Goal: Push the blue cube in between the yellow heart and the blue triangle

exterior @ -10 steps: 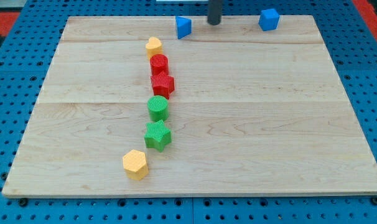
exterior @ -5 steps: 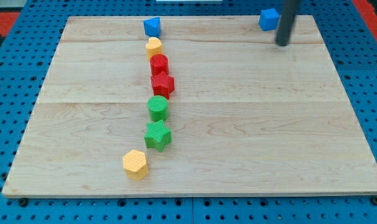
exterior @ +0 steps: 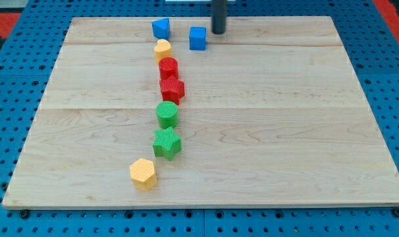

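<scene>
1. Camera view shows a pale wooden bench (exterior: 285,131) lying on a blue pegboard (exterior: 8,99).
2. My tip (exterior: 218,32) sits near the bench's top edge, just to the view's right of the blue cube (exterior: 197,38) and apart from it by a narrow gap.
3. No hand is fitted: the arm ends in a plain dark rod, so nothing opens, closes or holds anything.
4. The blue cube rests close to the top edge, to the view's right of the yellow heart (exterior: 162,48) and the blue triangle (exterior: 160,27), not between them.
5. The blue triangle lies at the top edge, with the yellow heart just below it.
6. Below the heart a column runs toward the bottom edge: a red cylinder (exterior: 168,67), a red star (exterior: 172,89) touching it, a green cylinder (exterior: 166,114), and a green star (exterior: 166,143).
7. A yellow hexagon (exterior: 143,174) stands near the bottom edge, toward the bottom left corner from the green star.
</scene>
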You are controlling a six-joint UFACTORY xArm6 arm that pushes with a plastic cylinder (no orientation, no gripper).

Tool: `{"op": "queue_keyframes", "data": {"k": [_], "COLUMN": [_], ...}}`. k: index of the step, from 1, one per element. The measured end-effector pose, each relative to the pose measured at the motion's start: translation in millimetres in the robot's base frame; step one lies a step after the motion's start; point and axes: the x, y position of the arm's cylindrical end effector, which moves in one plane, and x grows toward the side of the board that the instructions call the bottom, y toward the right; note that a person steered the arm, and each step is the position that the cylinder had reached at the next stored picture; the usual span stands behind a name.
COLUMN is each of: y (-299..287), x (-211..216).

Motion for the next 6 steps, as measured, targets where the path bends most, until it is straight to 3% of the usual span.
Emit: {"op": "queue_keyframes", "data": {"k": [1,2,6], "y": [-16,-77,-93], "x": [13,17,19]}}
